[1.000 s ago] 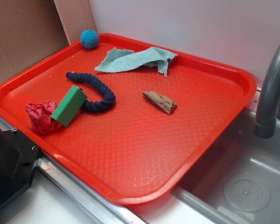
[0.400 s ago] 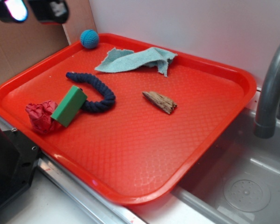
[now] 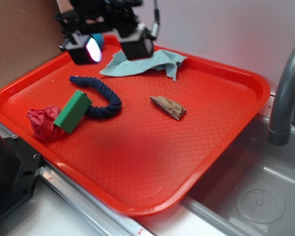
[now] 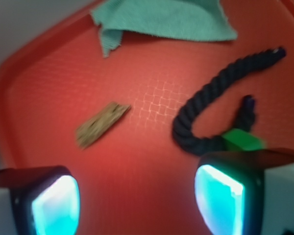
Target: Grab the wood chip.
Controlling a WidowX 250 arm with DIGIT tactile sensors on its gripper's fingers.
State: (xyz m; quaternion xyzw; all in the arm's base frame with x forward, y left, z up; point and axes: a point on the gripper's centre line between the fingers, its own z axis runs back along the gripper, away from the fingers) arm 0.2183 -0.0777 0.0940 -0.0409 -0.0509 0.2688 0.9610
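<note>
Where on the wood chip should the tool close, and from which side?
Across the wood chip's narrow width near mid-length, coming straight down. It lies flat and alone on the tray, with both long edges free. The open tool is up near the cloth.

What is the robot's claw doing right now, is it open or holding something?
Gripper: open and empty, up over the back of the red plastic tray, not touching the rough brown wood chip.

This looks like a mock kitchen set up for robot trials: a grey metal sink basin (image 3: 255, 191) with a round drain and a curved grey faucet (image 3: 285, 98) sits beside a red plastic cafeteria tray (image 3: 137, 162), backed by a plain white wall (image 3: 211, 29) and brown cardboard panel (image 3: 19, 44).
</note>
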